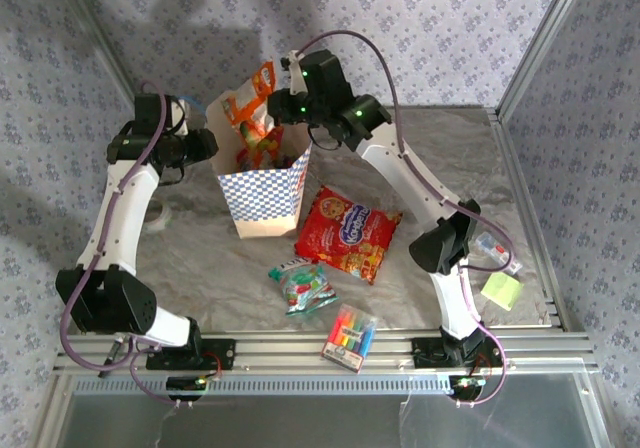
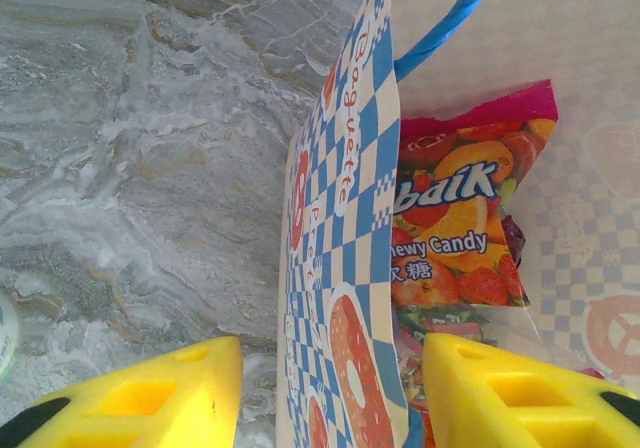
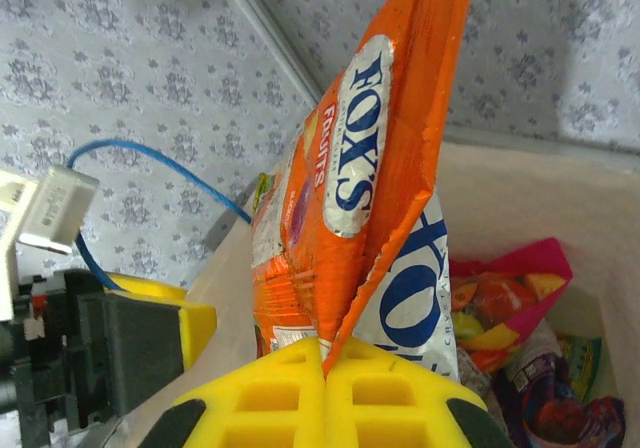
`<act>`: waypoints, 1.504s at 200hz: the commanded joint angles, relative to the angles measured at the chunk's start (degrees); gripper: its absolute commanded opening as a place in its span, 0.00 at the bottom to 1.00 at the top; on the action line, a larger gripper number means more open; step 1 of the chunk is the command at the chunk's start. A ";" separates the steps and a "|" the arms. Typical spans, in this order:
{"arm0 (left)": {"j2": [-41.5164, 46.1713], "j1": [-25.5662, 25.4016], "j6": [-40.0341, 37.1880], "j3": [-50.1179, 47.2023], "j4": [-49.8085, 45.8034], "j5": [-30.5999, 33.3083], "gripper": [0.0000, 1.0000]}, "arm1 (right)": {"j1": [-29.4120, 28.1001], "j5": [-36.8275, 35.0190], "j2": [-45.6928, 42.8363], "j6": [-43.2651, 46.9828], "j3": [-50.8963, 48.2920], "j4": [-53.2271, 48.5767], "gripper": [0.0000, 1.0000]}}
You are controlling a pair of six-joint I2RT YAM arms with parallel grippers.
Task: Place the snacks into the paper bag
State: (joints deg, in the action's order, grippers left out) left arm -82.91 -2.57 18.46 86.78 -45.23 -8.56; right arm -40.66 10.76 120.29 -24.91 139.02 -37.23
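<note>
The tan paper bag (image 1: 262,190) with its blue-white checkered band stands open at the table's back left. My right gripper (image 1: 283,106) is shut on the bottom edge of an orange-white packet (image 3: 350,188), held upright over the bag's mouth (image 1: 254,103). My left gripper (image 2: 330,398) is open, its yellow fingers (image 2: 185,398) straddling the bag's left wall (image 2: 340,268) without touching it. Inside the bag lie a pink-edged candy bag (image 2: 470,208) and other packets (image 3: 560,408). On the table lie the large red cookie bag (image 1: 348,233) and a green-red packet (image 1: 305,288).
A clear pack of coloured markers (image 1: 350,336) lies near the front rail. A yellow sticky-note pad (image 1: 502,290) and a small clear item (image 1: 495,251) sit at the right edge. The bag's blue cord handle (image 2: 440,28) arcs over its rim. Patterned walls close the back.
</note>
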 commanded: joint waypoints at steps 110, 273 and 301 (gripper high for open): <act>2.87 0.64 0.16 -1.04 0.67 -1.37 0.51 | -2.53 8.28 -0.96 -2.50 -1.38 -5.17 0.00; 2.92 0.63 1.48 -0.65 1.00 -2.50 0.51 | -2.84 10.33 -2.47 -0.14 -7.67 -10.78 0.00; 2.92 0.67 1.58 -0.42 0.77 -2.74 0.51 | -2.77 11.10 -2.17 0.26 -7.65 -11.43 0.06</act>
State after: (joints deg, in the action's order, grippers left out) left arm -81.73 -2.24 19.18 85.86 -44.91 -9.87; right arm -43.27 19.11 120.31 -25.91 131.13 -47.92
